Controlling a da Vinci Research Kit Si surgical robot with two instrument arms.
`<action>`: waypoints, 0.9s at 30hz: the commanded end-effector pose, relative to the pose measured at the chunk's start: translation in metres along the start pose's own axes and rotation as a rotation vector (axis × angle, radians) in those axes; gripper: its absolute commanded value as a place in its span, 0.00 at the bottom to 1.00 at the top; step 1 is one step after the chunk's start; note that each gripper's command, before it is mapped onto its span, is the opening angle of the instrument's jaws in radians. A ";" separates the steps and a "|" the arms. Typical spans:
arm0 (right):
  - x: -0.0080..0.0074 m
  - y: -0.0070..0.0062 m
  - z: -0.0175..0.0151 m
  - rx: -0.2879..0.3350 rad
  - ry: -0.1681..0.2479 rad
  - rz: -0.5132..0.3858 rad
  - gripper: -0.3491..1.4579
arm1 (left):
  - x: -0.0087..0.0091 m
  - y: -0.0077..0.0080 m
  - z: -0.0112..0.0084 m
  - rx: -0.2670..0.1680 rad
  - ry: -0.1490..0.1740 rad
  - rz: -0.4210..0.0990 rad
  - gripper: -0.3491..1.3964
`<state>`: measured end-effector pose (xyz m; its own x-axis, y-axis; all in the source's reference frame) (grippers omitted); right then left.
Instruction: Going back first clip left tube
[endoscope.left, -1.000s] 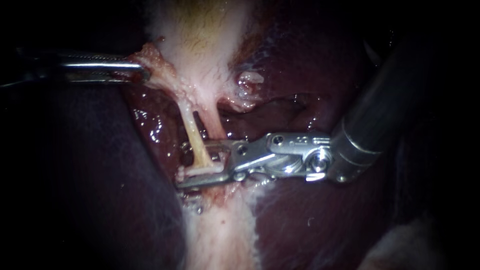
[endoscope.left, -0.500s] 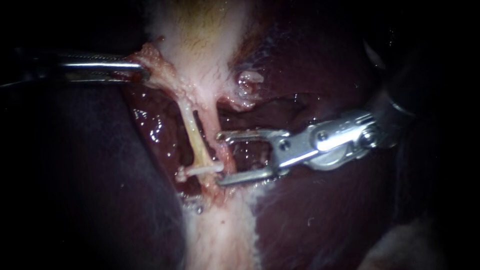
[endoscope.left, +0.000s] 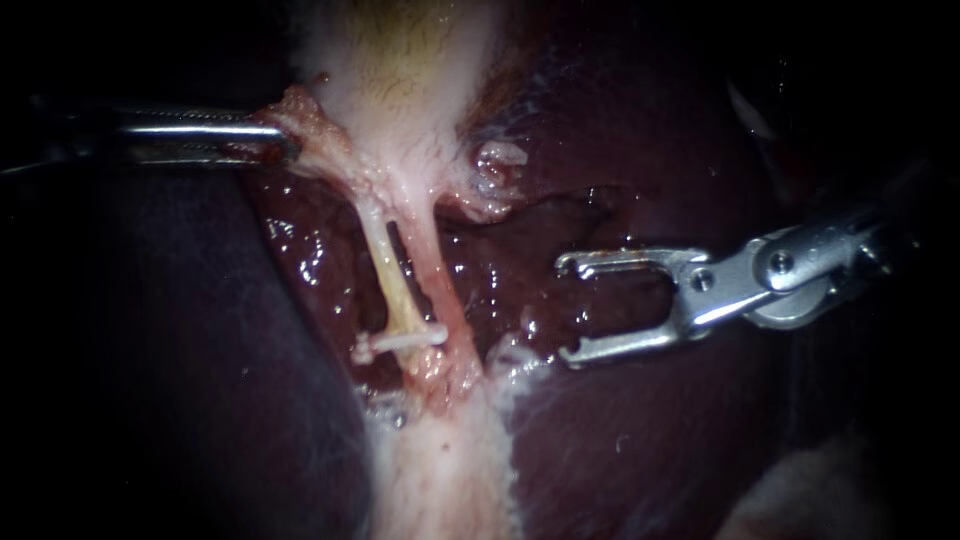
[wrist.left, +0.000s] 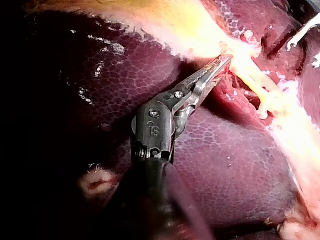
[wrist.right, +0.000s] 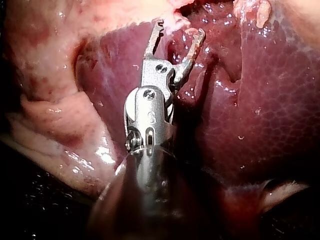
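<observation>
The liver (endoscope.left: 620, 440) fills your view. Your right instrument (endoscope.left: 568, 310) hangs over it, its 2 jaws apart and empty. Your left instrument (endoscope.left: 285, 148) has its jaws clamped on pale tissue (endoscope.left: 325, 150). The left tube (endoscope.left: 392, 280) carries 1 white clip (endoscope.left: 400, 340) near its lower end, well clear of the empty jaws.

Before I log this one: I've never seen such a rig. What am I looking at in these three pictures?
A surgical robot's two thin instruments are working over a pig's liver. The wide picture comes from the endoscope, and the other two come from a camera on each arm. The left instrument, entering from the left, has its jaws shut on pale tissue. The right instrument hovers with open, empty jaws, clear of the white clip that sits across the left tube.
</observation>
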<state>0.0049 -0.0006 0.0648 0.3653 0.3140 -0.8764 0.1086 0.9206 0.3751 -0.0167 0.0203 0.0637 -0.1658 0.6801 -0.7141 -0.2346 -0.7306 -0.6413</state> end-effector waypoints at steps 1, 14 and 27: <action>0.0000 0.0000 -0.0001 0.001 0.000 0.000 0.47 | 0.0000 0.0000 0.0001 0.000 0.000 0.000 0.00; 0.0000 -0.0001 -0.0003 0.003 0.001 0.000 0.47 | -0.0011 -0.0002 0.0012 0.007 0.001 0.006 0.00; 0.0001 -0.0003 -0.0003 0.003 0.001 0.000 0.47 | -0.0039 -0.0021 0.0042 0.014 -0.004 0.022 0.00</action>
<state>0.0046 -0.0008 0.0645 0.3643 0.3141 -0.8767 0.1112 0.9200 0.3759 -0.0198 0.0195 0.0692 -0.1735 0.6632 -0.7281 -0.2415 -0.7454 -0.6214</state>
